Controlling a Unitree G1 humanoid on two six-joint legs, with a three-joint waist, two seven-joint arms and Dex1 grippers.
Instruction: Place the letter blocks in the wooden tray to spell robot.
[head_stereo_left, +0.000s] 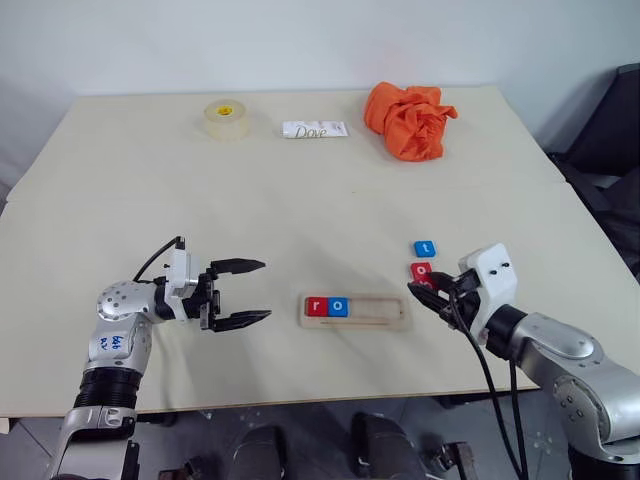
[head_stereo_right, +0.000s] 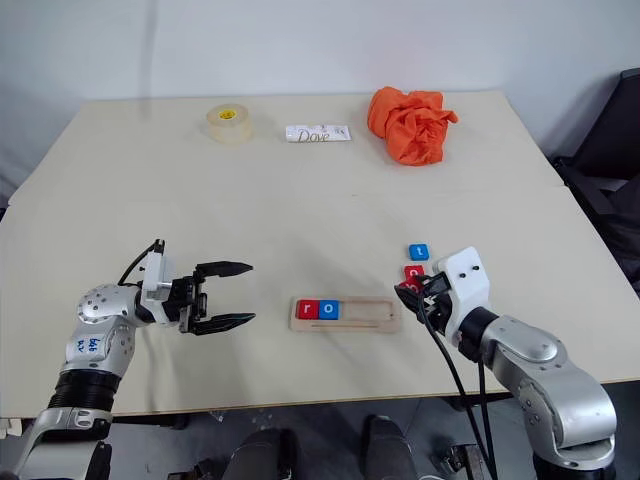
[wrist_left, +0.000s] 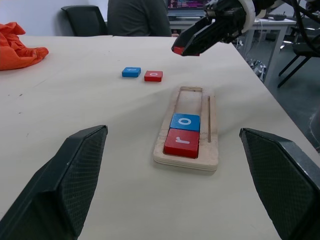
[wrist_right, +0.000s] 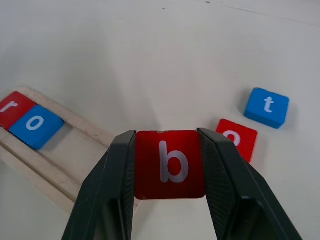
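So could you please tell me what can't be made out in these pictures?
- Red o block: the right gripper finger covers part of its letter in the right wrist view.
- Red b block: letter too small to read in both eye views.
- Wooden tray: cut off by the right wrist view's edge.

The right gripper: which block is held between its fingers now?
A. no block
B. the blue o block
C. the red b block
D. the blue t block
C: in the right wrist view the right gripper is closed on the red b block, while the blue t block lies on the table.
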